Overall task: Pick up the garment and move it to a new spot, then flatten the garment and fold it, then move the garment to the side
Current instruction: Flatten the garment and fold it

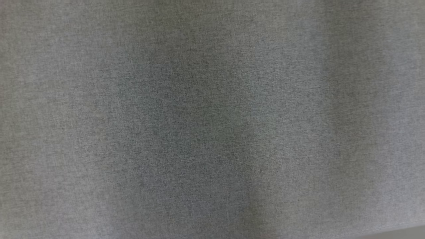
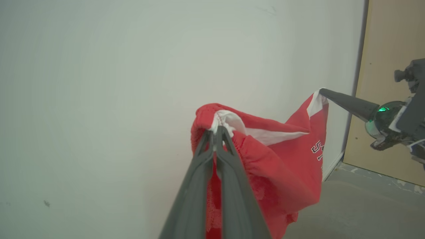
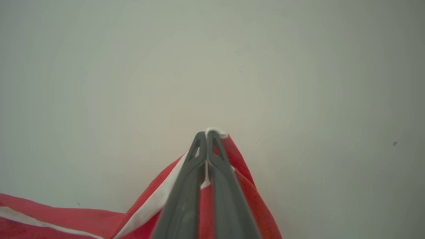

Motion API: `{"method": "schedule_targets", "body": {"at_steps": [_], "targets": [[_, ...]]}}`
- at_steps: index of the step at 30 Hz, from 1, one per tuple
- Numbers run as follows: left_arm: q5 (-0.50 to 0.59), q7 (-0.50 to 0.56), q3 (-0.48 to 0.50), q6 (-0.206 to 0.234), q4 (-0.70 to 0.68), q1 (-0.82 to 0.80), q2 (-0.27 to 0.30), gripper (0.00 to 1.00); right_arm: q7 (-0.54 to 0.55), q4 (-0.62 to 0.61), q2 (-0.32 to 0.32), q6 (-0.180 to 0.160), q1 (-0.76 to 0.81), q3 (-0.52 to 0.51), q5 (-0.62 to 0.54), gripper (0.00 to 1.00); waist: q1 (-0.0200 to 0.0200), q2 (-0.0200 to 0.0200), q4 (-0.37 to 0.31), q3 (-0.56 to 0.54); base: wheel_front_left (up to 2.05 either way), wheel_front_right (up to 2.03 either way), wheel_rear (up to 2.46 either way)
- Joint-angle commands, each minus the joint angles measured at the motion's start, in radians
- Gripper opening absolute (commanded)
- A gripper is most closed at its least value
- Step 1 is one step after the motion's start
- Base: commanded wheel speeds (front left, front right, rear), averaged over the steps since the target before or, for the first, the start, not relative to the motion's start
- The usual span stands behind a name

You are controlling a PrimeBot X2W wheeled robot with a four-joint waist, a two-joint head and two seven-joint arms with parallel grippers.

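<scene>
In the head view we look at a grey woven surface (image 1: 212, 119) crossed by soft darker bands. In the left wrist view we see a plain pale wall (image 2: 99, 83) with a small dark mark (image 2: 46, 203) at lower left, and at the right edge a tan wooden panel (image 2: 391, 99) above a scuffed grey floor (image 2: 358, 212).

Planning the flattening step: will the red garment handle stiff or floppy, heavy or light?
Probably floppy: the red garment sags in a slack fold between the left pincer and the right pincer. Likely light, since two thin closed tips hold it aloft. It may bunch when laid down; its fabric gathers at the left grip.
</scene>
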Motion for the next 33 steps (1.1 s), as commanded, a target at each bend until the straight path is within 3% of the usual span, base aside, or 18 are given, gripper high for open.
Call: {"method": "schedule_targets", "body": {"at_steps": [1, 5, 10, 14, 20, 21, 33], "targets": [[-0.042, -0.044, -0.023, 0.002, -0.019, 0.032, 0.013, 0.00, -0.016, -0.015, -0.017, 0.001, 0.045, 0.023, 0.024, 0.00, -0.0003, -0.0003, 0.004, 0.016, 0.00, 0.00, 0.00], [-0.077, -0.093, -0.059, 0.002, -0.081, 0.094, 0.020, 0.00, -0.030, -0.058, -0.054, 0.001, 0.131, 0.063, 0.064, 0.00, -0.0003, -0.0003, 0.016, -0.002, 0.00, 0.00, 0.00], [-0.049, -0.122, -0.101, 0.002, -0.205, 0.267, 0.054, 0.00, -0.051, -0.183, -0.134, 0.001, 0.371, 0.100, 0.173, 0.00, -0.0003, -0.0003, 0.029, -0.056, 0.00, 0.00, 0.00], [-0.007, -0.122, -0.011, 0.002, -0.320, 0.502, 0.058, 0.00, -0.075, -0.295, -0.194, 0.001, 0.611, 0.124, 0.246, 0.00, -0.0003, -0.0003, 0.026, -0.117, 0.00, 0.00, 0.00], [0.072, -0.123, 0.119, 0.001, -0.447, 0.908, 0.037, 0.00, -0.089, -0.424, -0.232, 0.001, 0.972, 0.133, 0.349, 0.00, -0.0003, -0.0003, 0.017, -0.215, 0.00, 0.00, 0.00], [0.115, -0.123, 0.153, 0.002, -0.462, 1.035, 0.040, 0.00, -0.091, -0.461, -0.242, 0.001, 1.075, 0.136, 0.366, 0.00, -0.0003, -0.0003, 0.015, -0.245, 0.00, 0.00, 0.00], [0.273, -0.123, 0.242, 0.001, -0.445, 1.543, -0.009, 0.00, -0.096, -0.588, -0.267, 0.001, 1.554, 0.109, 0.386, 0.00, -0.0003, -0.0003, 0.025, -0.381, 0.00, 0.00, 0.00]]}}
